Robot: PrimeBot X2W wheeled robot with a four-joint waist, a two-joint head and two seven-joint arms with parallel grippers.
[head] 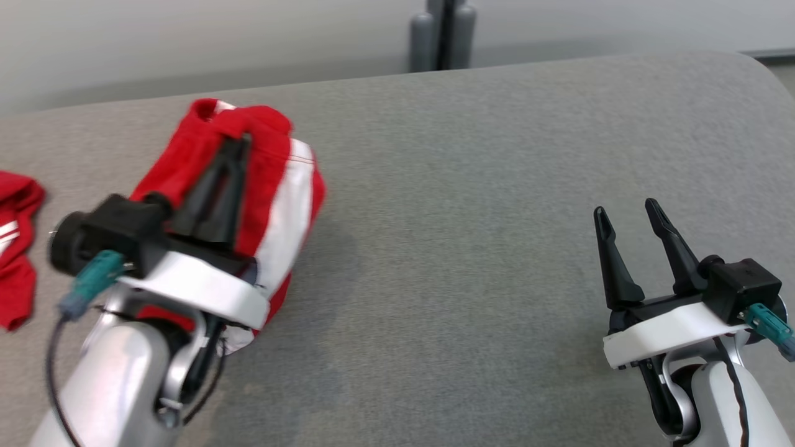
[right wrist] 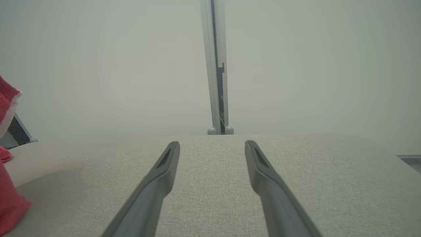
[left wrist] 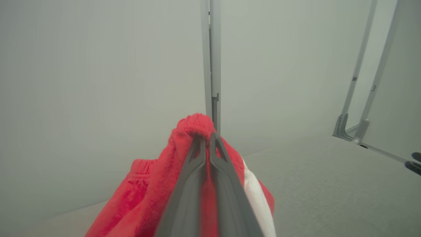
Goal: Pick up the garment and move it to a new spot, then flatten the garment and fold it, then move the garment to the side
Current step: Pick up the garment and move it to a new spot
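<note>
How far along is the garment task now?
Done: the left gripper is shut on the red-and-white garment, which hangs bunched from it. In hand: apparently carrying it over the grey table. Left: setting down, flattening, folding, moving aside. The right gripper is open.

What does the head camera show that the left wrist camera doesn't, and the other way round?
Head view: the whole open right gripper, not just its fingertips, at the lower right, and another red cloth at the left edge.
Left wrist view: slanted metal legs at the right.
Both: the red-and-white garment, the left gripper shut on it, the grey surface and an upright post behind.
</note>
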